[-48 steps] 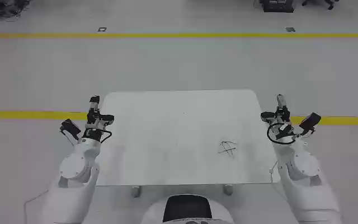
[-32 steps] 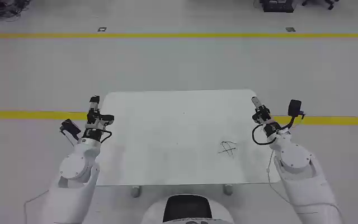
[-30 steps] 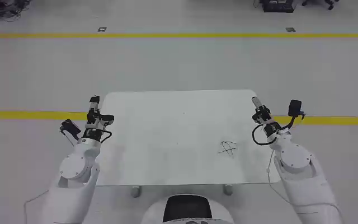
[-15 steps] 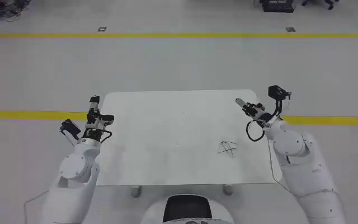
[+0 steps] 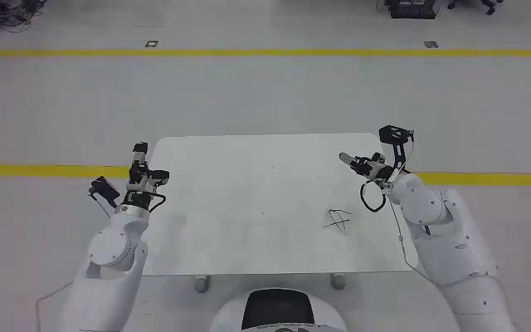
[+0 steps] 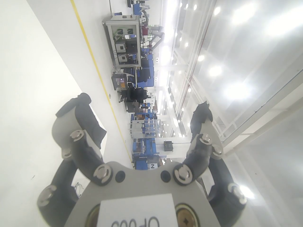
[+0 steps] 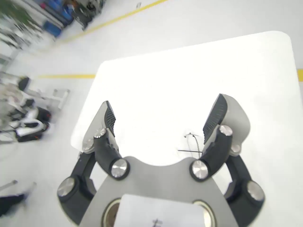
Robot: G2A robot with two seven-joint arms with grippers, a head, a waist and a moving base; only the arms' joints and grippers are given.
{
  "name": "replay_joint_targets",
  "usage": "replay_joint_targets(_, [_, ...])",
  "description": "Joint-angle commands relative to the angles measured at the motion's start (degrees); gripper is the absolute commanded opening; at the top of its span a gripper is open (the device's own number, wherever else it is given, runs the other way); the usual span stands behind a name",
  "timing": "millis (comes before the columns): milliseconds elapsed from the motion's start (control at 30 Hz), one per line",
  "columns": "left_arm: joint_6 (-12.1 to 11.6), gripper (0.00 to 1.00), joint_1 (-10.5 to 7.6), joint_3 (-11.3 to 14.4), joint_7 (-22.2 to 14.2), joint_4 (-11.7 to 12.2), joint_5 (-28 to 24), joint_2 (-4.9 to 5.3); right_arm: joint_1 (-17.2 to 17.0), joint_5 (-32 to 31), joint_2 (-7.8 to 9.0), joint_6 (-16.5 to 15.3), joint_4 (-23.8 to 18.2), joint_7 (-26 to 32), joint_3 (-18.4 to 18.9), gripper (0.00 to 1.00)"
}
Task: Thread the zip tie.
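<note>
R gripper (image 5: 345,157) hung over the table (image 5: 249,166)'s right side, fingers spread, empty. Zip tie (image 5: 337,219) lay loose nearby. L gripper (image 5: 139,149) sat spread too, by the left edge.

The zip tie (image 5: 337,220) is a thin black strip lying flat on the white table (image 5: 249,191), in the table's right half and closer to its near edge. Its strands curve and cross in a small loose tangle. Whether the tail passes through the head cannot be told.
</note>
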Motion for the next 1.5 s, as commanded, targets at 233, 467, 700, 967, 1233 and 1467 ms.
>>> replay_joint_targets(233, [0.0,1.0,0.0,0.0,0.0,0.0,0.0,0.0,7.64,-7.41,-0.5,0.0,7.51,16.87,-7.37,1.0])
replay_joint_targets(467, [0.0,1.0,0.0,0.0,0.0,0.0,0.0,0.0,7.64,-7.41,-0.5,0.0,7.51,16.87,-7.37,1.0])
replay_joint_targets(700, [0.0,1.0,0.0,0.0,0.0,0.0,0.0,0.0,10.64,-11.82,-0.82,-1.99,9.51,25.21,-12.75,1.0])
replay_joint_targets(967, [0.0,1.0,0.0,0.0,0.0,0.0,0.0,0.0,17.53,-12.69,-2.18,-5.08,17.83,35.82,-20.59,1.0])
replay_joint_targets(1233, [0.0,1.0,0.0,0.0,0.0,0.0,0.0,0.0,17.19,-12.9,-2.19,-5.2,17.83,34.83,-20.74,1.0])
replay_joint_targets(1467, [0.0,1.0,0.0,0.0,0.0,0.0,0.0,0.0,17.14,-15.56,-2.95,-3.62,20.55,33.15,-24.27,1.0])
